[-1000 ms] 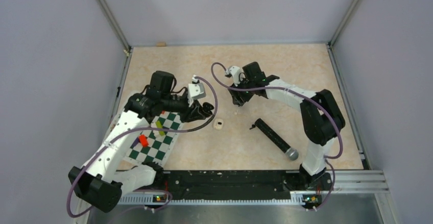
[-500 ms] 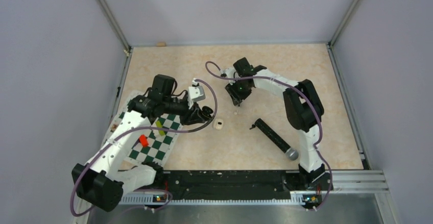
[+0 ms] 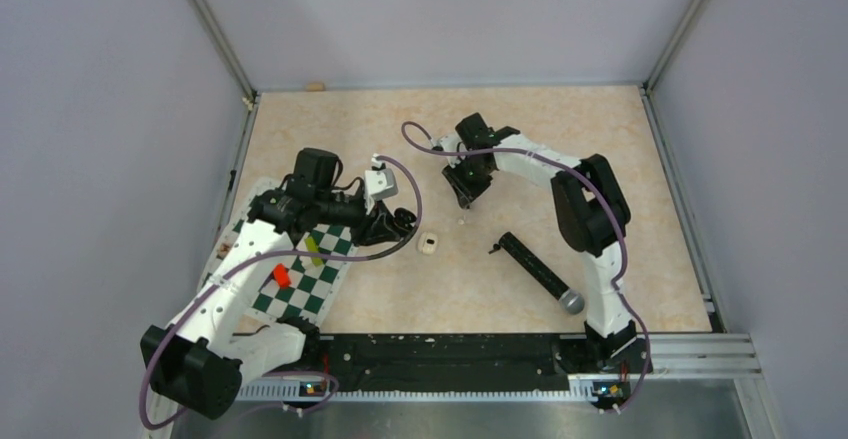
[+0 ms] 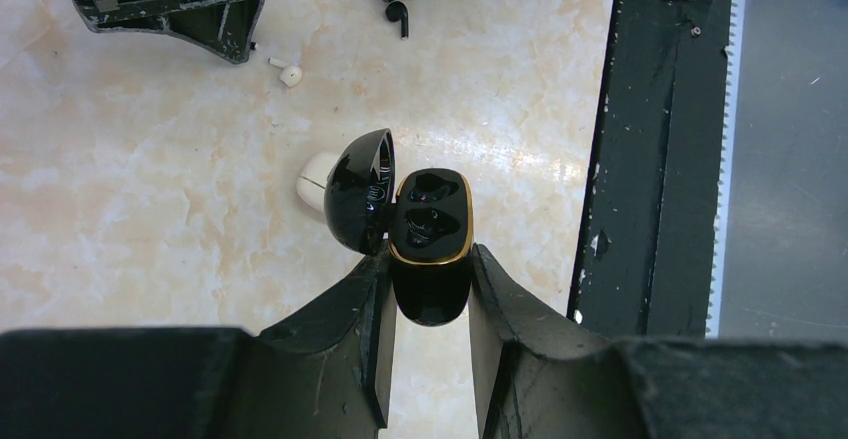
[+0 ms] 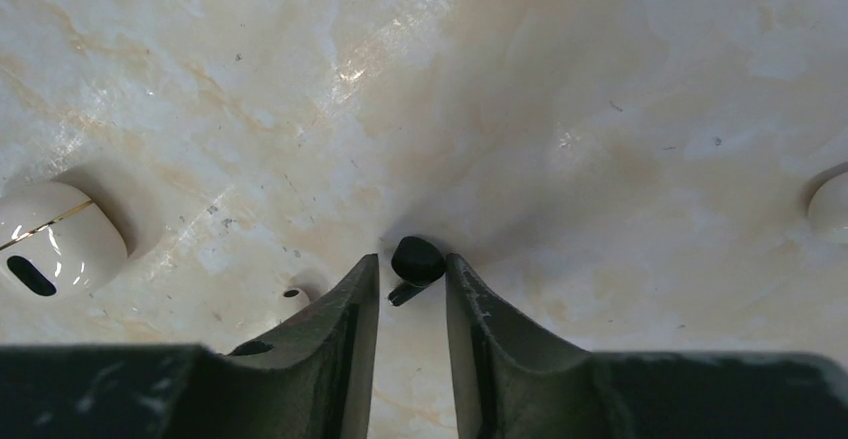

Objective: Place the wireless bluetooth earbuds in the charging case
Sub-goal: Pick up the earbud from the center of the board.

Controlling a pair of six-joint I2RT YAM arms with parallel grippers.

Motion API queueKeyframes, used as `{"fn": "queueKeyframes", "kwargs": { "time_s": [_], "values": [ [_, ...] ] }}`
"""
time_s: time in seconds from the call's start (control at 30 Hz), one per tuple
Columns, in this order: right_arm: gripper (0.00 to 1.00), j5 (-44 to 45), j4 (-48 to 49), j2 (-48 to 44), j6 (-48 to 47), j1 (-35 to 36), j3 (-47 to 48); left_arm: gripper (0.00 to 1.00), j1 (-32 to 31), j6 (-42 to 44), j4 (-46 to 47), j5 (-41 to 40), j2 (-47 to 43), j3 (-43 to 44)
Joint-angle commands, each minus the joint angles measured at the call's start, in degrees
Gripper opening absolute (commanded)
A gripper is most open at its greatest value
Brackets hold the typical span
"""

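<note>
Above the desk (image 3: pixel 560 139), left end effector (image 4: pixel 430 259) pinching one open black case (image 4: pixel 432 229), right end effector (image 5: pixel 412 271) straddling one dark earbud (image 5: pixel 416 257), grip unclear.

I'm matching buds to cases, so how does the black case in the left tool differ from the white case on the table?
The black charging case is black with a gold rim; the white case is white with a gold line. The black one is open, its wells looking empty; the white one's lid state is unclear. The left tool clamps the black one; the white one lies loose on the table. Both are small and rounded.
</note>
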Motion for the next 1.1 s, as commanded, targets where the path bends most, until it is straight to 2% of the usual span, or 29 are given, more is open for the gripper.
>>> {"fn": "queueKeyframes", "kwargs": {
  "time_s": [0.0,0.07,0.17,0.53,0.8,0.9,1.07],
  "values": [
    [0.27,-0.8,-0.7,1.9,-0.4,0.2,1.7,0.0,0.4,0.5,2.7,2.4,-1.6,-0.6],
    [0.2,-1.4,-0.5,1.5,-1.1,0.2,1.5,0.0,0.4,0.4,2.9,2.5,-1.5,-0.7],
    [0.17,-2.6,1.2,-1.0,-2.5,0.2,0.0,0.0,0.4,-0.1,3.3,2.6,-1.3,-0.8],
    [0.16,-6.3,19.2,-25.1,-3.4,0.0,-16.7,0.0,0.3,-9.1,13.1,-0.6,-0.3,-1.2],
    [0.15,-6.2,28.0,-41.8,0.1,-0.4,-22.3,0.0,0.3,-9.6,9.5,-3.2,6.9,11.0],
    [0.15,-5.9,32.4,-48.2,1.2,-0.4,-24.9,0.0,0.3,-14.9,13.1,-1.4,9.2,14.6],
    [0.15,-8.7,40.2,-57.1,2.9,-0.4,-30.3,0.0,-0.1,-26.9,26.2,-0.7,10.0,13.0]
  ]
}}
